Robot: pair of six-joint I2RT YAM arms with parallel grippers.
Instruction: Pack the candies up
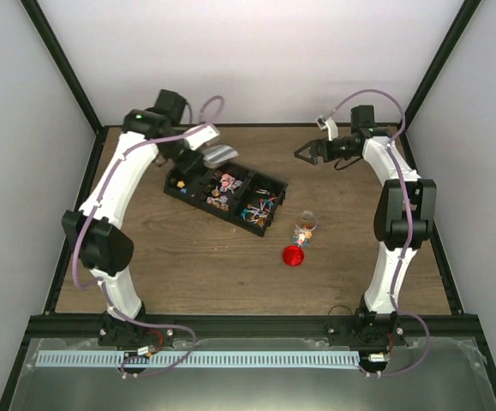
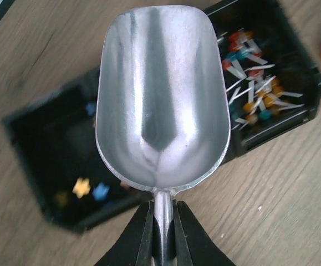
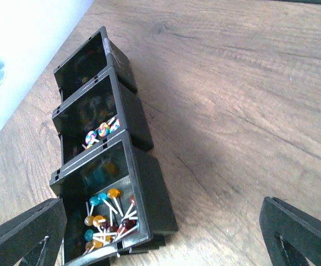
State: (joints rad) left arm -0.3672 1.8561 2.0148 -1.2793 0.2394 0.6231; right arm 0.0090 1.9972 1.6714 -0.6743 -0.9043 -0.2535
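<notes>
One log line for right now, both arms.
left gripper: shut on scoop, scoop empty, above tray | right gripper: open, holding nothing | candies: in tray | jar: lid beside it

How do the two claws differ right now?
The left gripper is shut on the handle of the metal scoop; the right gripper stands wide open, empty. The left hangs by the black tray; the right is farther off, above the table. Both have two black fingers.
</notes>
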